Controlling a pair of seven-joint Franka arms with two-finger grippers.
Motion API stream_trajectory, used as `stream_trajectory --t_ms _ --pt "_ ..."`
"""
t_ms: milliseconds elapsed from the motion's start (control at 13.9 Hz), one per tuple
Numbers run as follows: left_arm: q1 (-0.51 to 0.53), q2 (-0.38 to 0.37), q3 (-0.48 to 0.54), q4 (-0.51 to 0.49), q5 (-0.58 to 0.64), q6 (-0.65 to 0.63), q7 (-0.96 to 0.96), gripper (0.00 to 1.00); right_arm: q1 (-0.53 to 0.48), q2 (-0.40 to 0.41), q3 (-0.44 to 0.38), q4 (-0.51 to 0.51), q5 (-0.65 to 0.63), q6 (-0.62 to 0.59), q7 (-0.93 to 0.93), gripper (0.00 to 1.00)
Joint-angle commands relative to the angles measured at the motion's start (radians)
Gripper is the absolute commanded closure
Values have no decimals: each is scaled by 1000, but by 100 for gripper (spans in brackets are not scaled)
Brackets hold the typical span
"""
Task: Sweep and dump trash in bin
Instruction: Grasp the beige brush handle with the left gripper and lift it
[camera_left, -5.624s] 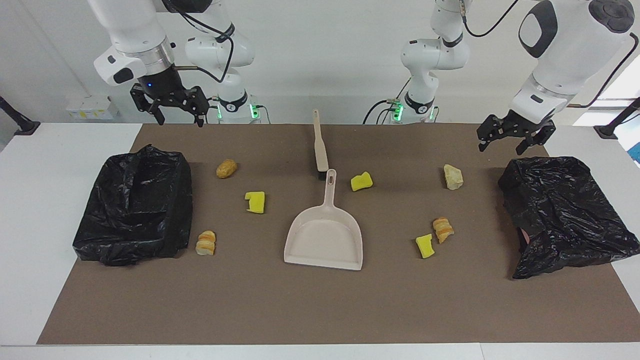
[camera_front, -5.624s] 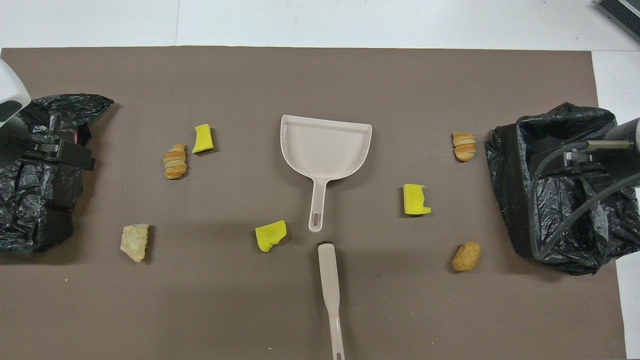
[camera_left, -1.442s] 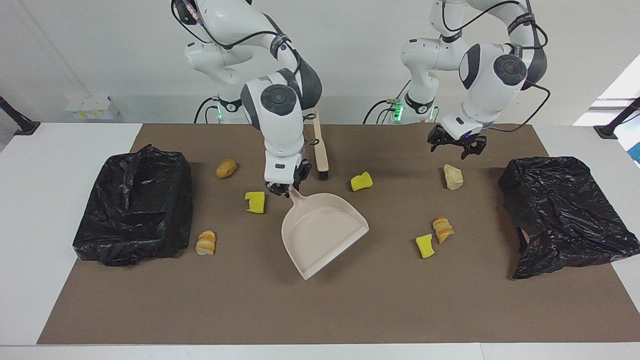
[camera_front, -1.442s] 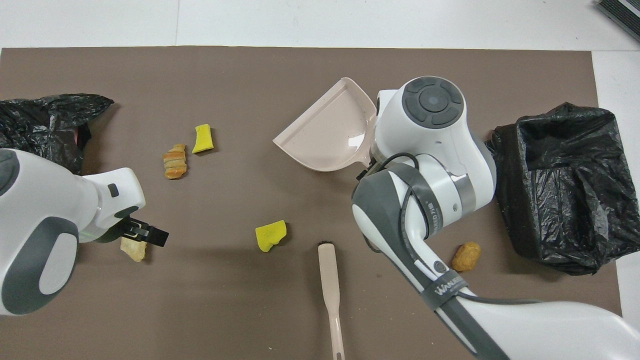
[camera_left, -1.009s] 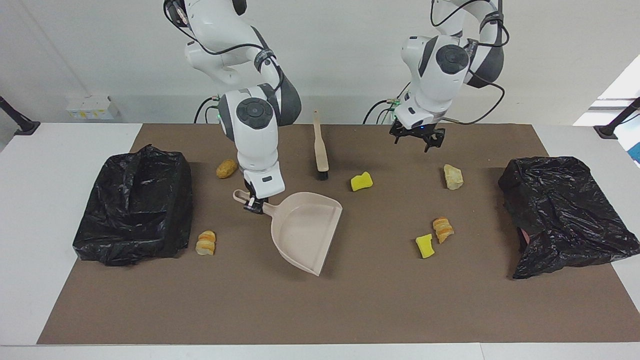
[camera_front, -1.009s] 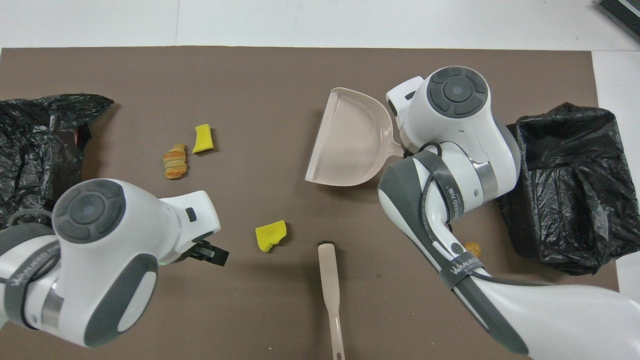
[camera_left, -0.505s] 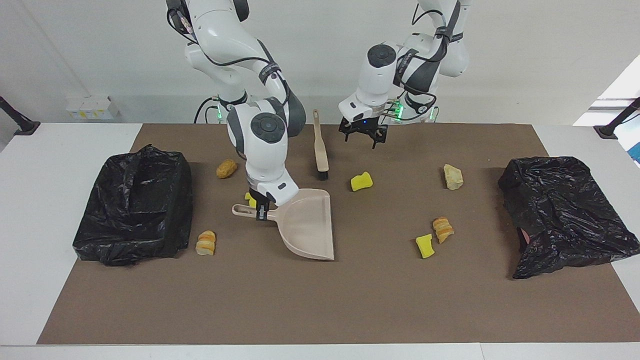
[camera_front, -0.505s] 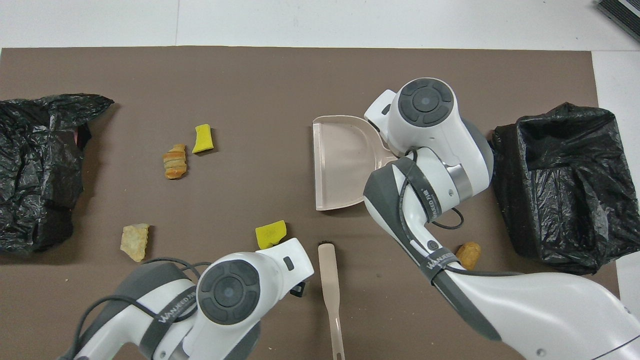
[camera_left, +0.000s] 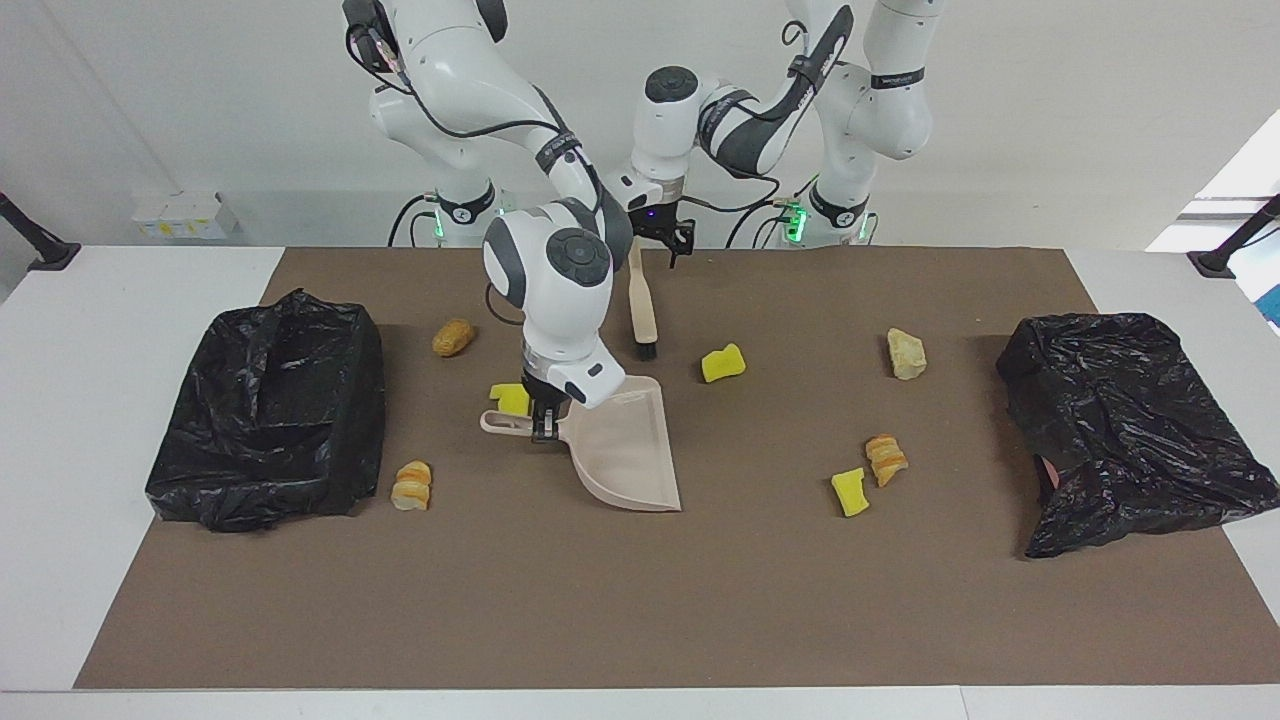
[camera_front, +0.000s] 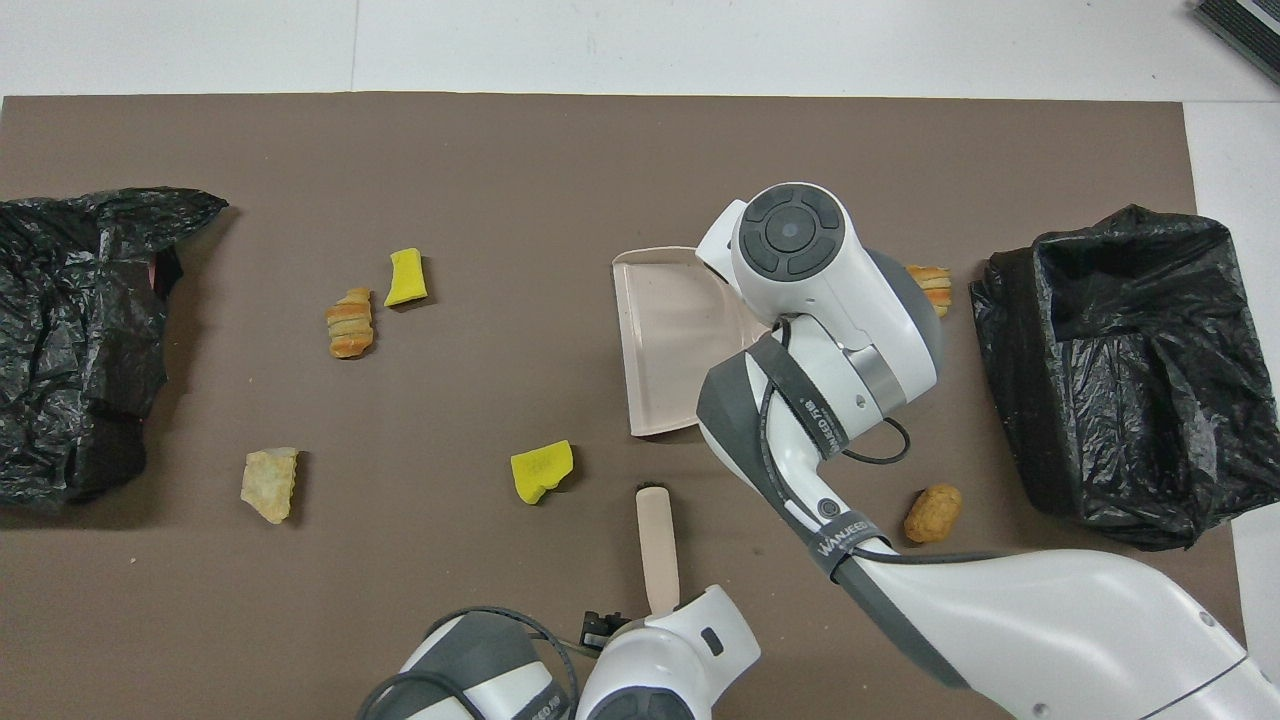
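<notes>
Overhead: brush (camera_front: 657, 545) handle and one yellow sponge chunk (camera_left: 514, 399) under the arms.

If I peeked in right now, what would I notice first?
Probably the right gripper shut on the handle of the beige dustpan, tipped up on edge in the middle of the brown mat. Next, the left gripper hanging open over the brush. Then the bright yellow sponge chunks scattered between two black bag-lined bins, one at each end.
</notes>
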Motion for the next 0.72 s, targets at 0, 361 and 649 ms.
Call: stream_trajectory --t_ms 0,361,649 --pt "-28 16 20 -45 -10 85 -61 0 -8 -8 7 -20 -27 12 -10 100" --pt "-56 62 20 -44 -10 79 -89 0 10 -14 8 -24 -27 11 -10 100" --pt "-56 61 20 -35 -10 64 -100 19 10 -14 8 -25 -27 12 -10 100"
